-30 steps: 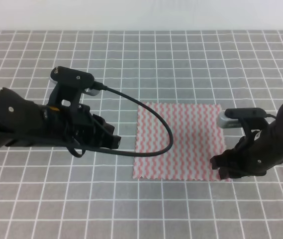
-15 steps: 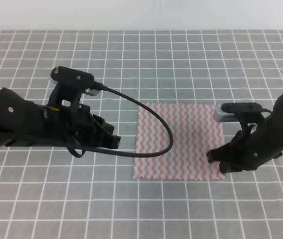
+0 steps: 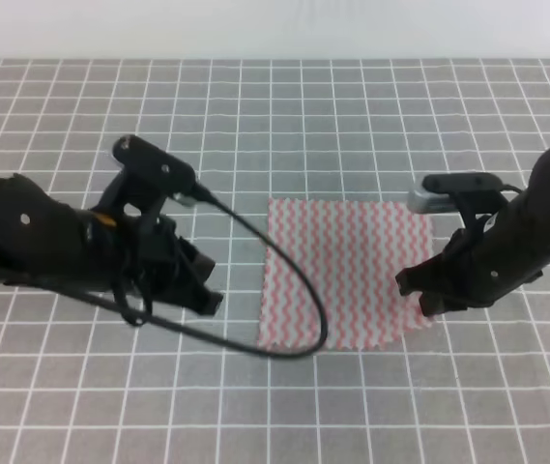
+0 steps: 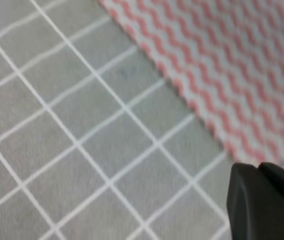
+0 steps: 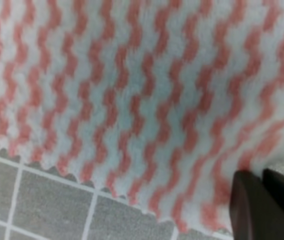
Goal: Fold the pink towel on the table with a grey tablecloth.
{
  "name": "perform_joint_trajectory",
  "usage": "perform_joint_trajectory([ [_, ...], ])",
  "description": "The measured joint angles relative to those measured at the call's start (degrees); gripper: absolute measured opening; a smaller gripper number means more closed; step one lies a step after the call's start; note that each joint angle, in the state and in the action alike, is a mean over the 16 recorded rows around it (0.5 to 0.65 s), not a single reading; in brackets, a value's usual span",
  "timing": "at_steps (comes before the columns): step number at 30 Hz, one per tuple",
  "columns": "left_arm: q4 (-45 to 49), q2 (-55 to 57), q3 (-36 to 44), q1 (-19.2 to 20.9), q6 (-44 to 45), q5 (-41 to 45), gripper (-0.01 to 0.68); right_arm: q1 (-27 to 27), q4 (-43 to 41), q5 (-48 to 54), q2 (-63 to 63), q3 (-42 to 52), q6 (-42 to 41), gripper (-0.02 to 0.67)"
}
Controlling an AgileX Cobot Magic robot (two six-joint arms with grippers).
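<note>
Pink towel (image 3: 342,275): thin fuzzy cloth, pink-and-white zigzag stripes, scalloped frayed edges; flat at frame centre-right, lower right corner lifted.
Table with a grey tablecloth (image 3: 284,116): matte grey, white grid squares.
Right gripper (image 3: 421,300): fingers clenched on towel's lower right corner.
Left gripper (image 3: 207,298): left of towel; finger state unclear.

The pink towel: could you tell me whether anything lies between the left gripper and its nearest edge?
Nothing visible does. In the left wrist view only bare grey tablecloth separates the left gripper from the pink towel. In the exterior view the arm's own black cable hangs across the towel's left edge. The right gripper is already at the right corner.
</note>
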Motion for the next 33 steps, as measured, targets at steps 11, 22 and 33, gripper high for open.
perform_joint_trajectory([
  [11,6.1,2.3,-0.6,0.0,2.2,5.3,0.044,0.0,0.1,2.6,-0.3,-3.4,-0.3,-0.015],
  [22,11.5,3.6,-2.1,-4.4,5.7,6.7,0.241,0.0,0.2,3.2,-0.1,-4.7,-0.3,-0.015],
  [33,20.4,7.3,-2.3,-13.7,5.2,3.3,0.321,-0.1,0.2,2.7,-0.2,-5.3,-0.4,-0.016],
])
